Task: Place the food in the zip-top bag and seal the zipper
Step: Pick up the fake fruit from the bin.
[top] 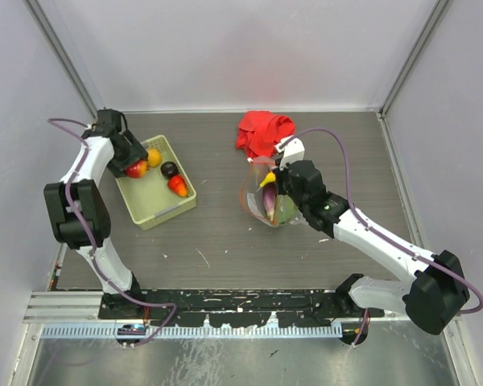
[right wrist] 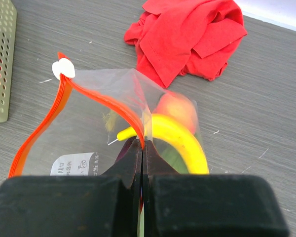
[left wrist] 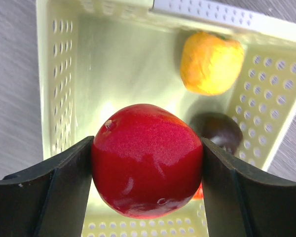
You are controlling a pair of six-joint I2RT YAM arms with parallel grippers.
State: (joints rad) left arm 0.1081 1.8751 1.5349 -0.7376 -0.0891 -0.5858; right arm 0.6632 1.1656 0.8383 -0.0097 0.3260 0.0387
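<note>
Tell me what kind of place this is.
Probably a robot lab test cell: plain pale panels wall in a dark table, two arms are bolted to a metal rail, and the fruit in the green basket looks like plastic props.

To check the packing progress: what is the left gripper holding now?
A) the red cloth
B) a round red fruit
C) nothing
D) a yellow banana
B: in the left wrist view, the left gripper has a finger pressed on each side of the round red fruit, over the pale green basket.
</note>
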